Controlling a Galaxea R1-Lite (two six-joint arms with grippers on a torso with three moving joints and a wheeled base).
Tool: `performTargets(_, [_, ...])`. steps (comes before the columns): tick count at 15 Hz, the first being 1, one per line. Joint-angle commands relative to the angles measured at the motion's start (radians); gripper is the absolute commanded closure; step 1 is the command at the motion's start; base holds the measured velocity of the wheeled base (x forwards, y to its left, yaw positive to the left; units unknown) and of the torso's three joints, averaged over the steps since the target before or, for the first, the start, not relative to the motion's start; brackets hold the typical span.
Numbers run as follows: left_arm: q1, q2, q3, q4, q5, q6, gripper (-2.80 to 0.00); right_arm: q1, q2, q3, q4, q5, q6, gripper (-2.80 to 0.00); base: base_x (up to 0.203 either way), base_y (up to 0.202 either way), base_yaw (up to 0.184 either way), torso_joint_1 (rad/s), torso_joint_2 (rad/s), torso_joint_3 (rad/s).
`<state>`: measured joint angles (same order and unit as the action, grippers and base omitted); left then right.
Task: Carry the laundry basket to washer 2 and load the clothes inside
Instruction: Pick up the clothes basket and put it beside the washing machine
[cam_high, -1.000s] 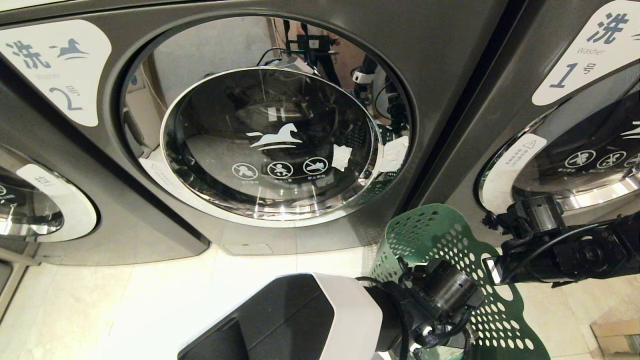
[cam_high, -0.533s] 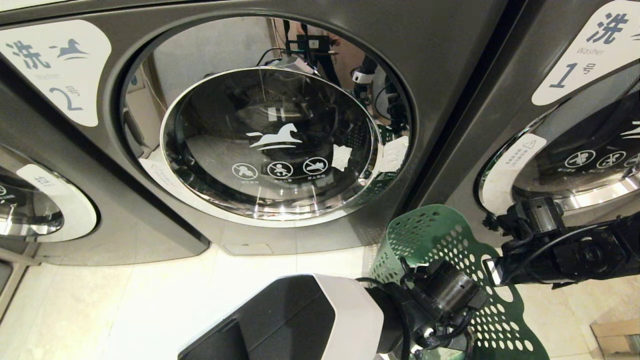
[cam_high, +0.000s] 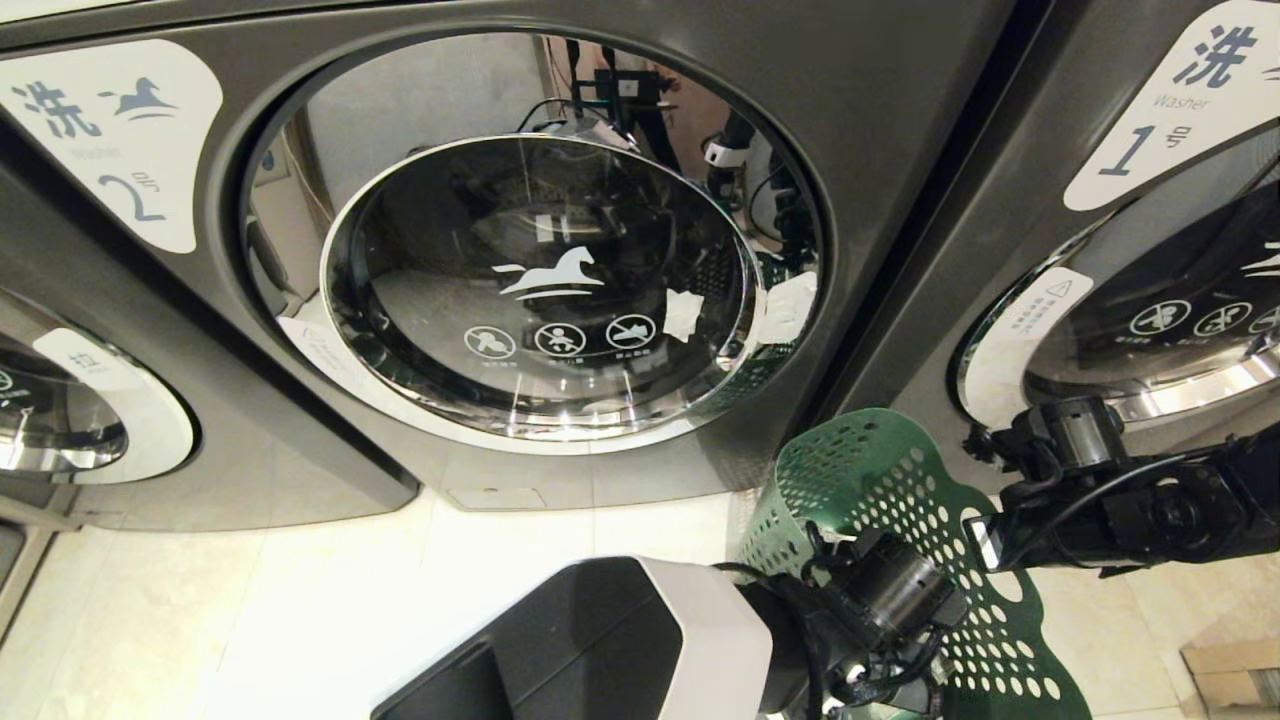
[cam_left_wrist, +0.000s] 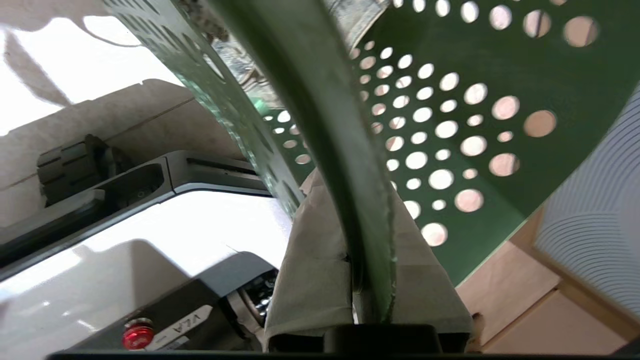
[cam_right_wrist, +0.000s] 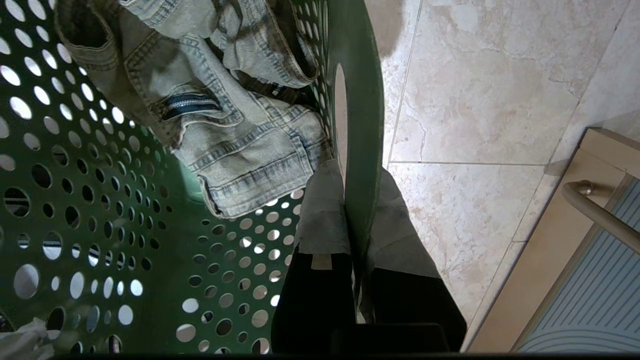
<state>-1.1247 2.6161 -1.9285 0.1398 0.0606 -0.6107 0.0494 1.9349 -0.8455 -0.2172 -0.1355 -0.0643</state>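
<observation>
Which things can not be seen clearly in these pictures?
- Head view: the laundry basket inside is cut off by the lower edge and arms.
- Right wrist view: only denim clothes show; the rest is out of frame.
- Washer 2 door: reflections hide the drum.

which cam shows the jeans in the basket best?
Right wrist view: the denim jeans lie in plain sight inside the green basket, waistband and zipper visible. Left wrist view shows only a scrap of fabric past the rim. Head view shows the basket's outer wall, no jeans.
</observation>
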Motion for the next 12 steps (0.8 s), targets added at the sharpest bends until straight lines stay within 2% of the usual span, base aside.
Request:
performTargets(1, [0.000, 0.009, 0.000, 0.000, 0.002, 0.006, 0.00, 0.001, -0.002, 0.005, -0.004, -0.001, 0.000, 0.00, 0.000, 0.000, 0.000, 0.000, 0.00, 0.000])
performTargets(2, [0.000, 0.010, 0.000, 0.000, 0.004, 0.014, 0.00, 0.000, -0.003, 0.005, -0.004, -0.001, -0.001, 0.00, 0.000, 0.000, 0.000, 0.000, 0.00, 0.000])
performTargets(3, [0.000, 0.015, 0.000, -0.015, 0.004, 0.016, 0.00, 0.001, -0.005, 0.005, -0.004, -0.001, -0.004, -2.80, 0.000, 0.000, 0.000, 0.000, 0.00, 0.000])
performTargets(4, [0.000, 0.020, 0.000, -0.048, 0.005, 0.016, -2.80, 0.001, -0.005, 0.005, -0.004, -0.001, -0.006, -2.80, 0.000, 0.000, 0.000, 0.000, 0.00, 0.000])
performTargets(7, [0.000, 0.027, 0.000, -0.052, 0.030, 0.017, -2.80, 0.000, -0.001, 0.008, -0.003, -0.001, -0.006, -2.80, 0.000, 0.000, 0.000, 0.000, 0.00, 0.000])
performTargets(12, [0.000, 0.023, 0.000, -0.048, 0.031, 0.017, -2.80, 0.000, 0.001, 0.005, -0.004, 0.001, -0.005, -2.80, 0.000, 0.000, 0.000, 0.000, 0.00, 0.000])
